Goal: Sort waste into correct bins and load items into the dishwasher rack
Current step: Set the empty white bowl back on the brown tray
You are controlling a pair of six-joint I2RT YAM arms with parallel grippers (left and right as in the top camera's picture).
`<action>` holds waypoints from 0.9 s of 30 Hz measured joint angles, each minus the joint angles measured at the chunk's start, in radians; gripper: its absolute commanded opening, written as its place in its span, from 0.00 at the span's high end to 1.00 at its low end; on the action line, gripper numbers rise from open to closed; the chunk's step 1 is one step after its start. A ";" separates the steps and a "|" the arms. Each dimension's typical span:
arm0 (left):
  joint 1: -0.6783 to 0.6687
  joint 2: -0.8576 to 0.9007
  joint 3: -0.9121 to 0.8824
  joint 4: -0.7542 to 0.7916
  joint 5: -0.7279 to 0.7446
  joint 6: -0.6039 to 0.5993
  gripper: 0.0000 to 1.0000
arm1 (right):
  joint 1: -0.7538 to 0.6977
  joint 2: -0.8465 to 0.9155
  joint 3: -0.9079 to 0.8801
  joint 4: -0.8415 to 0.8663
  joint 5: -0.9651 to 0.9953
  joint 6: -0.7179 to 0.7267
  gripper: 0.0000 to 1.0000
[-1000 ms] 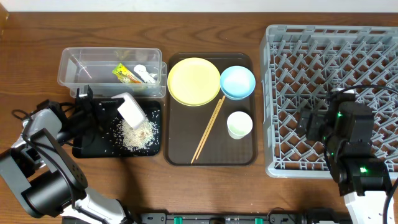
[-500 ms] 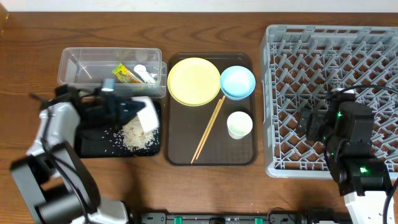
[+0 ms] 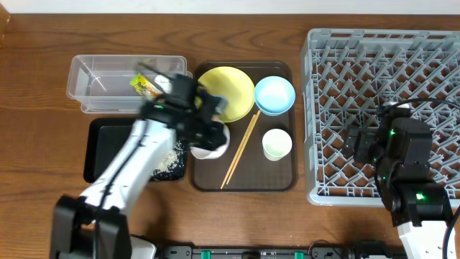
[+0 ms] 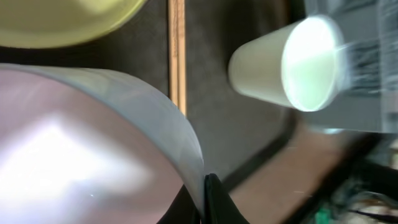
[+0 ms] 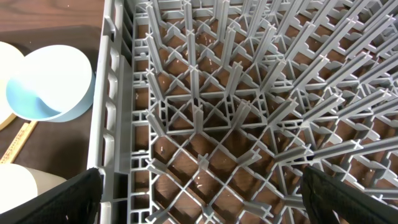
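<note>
My left gripper is shut on the rim of the white bowl and holds it over the left part of the brown serving tray, beside the chopsticks. In the left wrist view the bowl fills the left side, with the jaws pinching its rim. The yellow plate, blue bowl and white cup sit on that tray. Rice lies in the black tray. The snack wrapper lies in the clear container. My right gripper is open and empty above the rack.
The brown serving tray lies between the bins and the rack. The cup and a chopstick show in the left wrist view. The rack's left wall and the blue bowl show in the right wrist view.
My left arm has swung right from over the black tray to over the brown tray, carrying the white bowl. The rice stays in the black tray. The right arm has not moved.
</note>
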 measured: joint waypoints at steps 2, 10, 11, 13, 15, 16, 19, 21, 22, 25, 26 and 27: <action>-0.067 0.031 0.000 0.022 -0.085 -0.026 0.93 | 0.000 0.000 0.000 0.000 0.000 0.000 0.01; -0.184 0.138 0.000 0.073 -0.215 -0.063 0.75 | 0.000 0.000 0.000 0.000 0.000 0.000 0.01; -0.188 0.145 0.000 0.072 -0.224 -0.066 0.72 | 0.000 0.000 0.000 0.000 0.000 0.000 0.01; -0.189 0.150 0.000 0.072 -0.243 -0.069 0.64 | 0.000 0.000 0.000 0.000 0.000 0.000 0.01; -0.188 0.148 0.000 0.070 -0.253 -0.071 0.60 | 0.000 0.000 0.000 0.000 0.000 0.000 0.01; -0.188 0.145 0.000 0.064 -0.259 -0.072 0.57 | 0.000 0.000 0.000 0.000 0.000 0.000 0.01; -0.188 0.123 0.012 0.047 -0.269 -0.073 0.48 | 0.000 0.000 0.000 0.000 0.000 0.000 0.01; -0.188 0.093 0.028 0.051 -0.272 -0.072 0.45 | 0.000 0.000 0.000 -0.001 0.000 0.000 0.01; -0.188 0.069 0.039 0.067 -0.273 -0.073 0.45 | 0.000 0.000 0.000 0.000 0.000 0.000 0.01; -0.191 0.015 0.064 0.118 -0.273 -0.076 0.45 | 0.000 0.000 0.000 0.000 0.000 0.000 0.01; -0.196 0.003 0.072 0.137 -0.273 -0.076 0.45 | 0.000 0.000 0.000 0.000 0.000 0.000 0.01; -0.201 -0.002 0.077 0.148 -0.273 -0.076 0.45 | 0.000 0.000 0.000 0.000 0.000 0.000 0.01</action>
